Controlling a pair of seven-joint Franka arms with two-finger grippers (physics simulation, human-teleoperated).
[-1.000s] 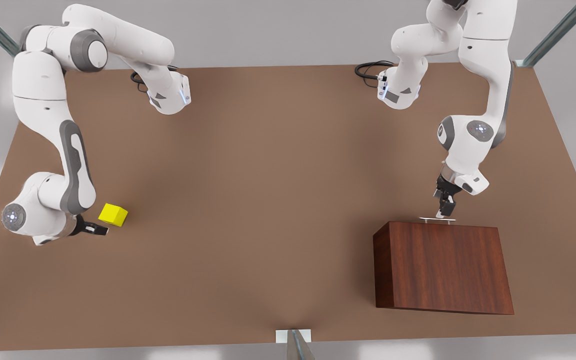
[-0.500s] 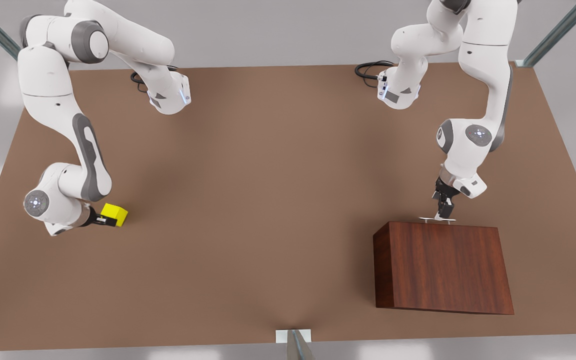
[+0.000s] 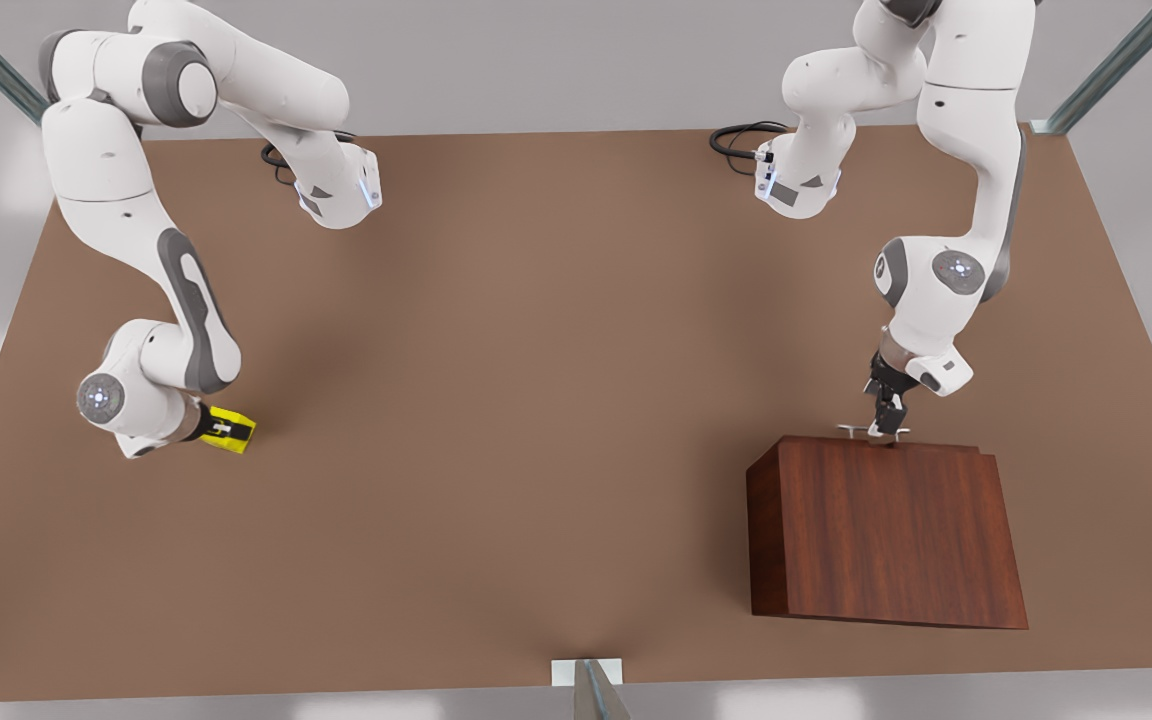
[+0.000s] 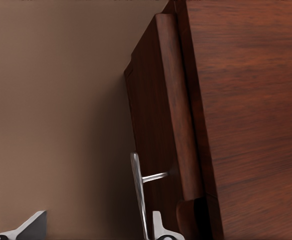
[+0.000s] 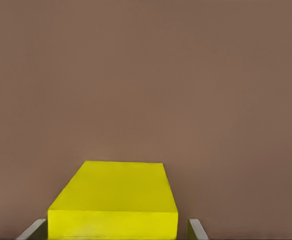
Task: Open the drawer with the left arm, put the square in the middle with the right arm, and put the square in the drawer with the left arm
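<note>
Square far left of drawer on table

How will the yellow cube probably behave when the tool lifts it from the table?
The yellow cube has flat faces and sharp edges, so it should sit still and not roll. It looks solid and stiff, so it probably will not bend. The right tool stands around it, fingers at opposite sides; its smooth faces might slip in a weak grip.

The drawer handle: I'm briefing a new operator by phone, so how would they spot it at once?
Find the big reddish-brown wooden box at the front view's right of the brown table. On its far edge the drawer sticks out slightly; the handle is the thin silver bar there, at the left gripper, the only metal on the wood.
</note>
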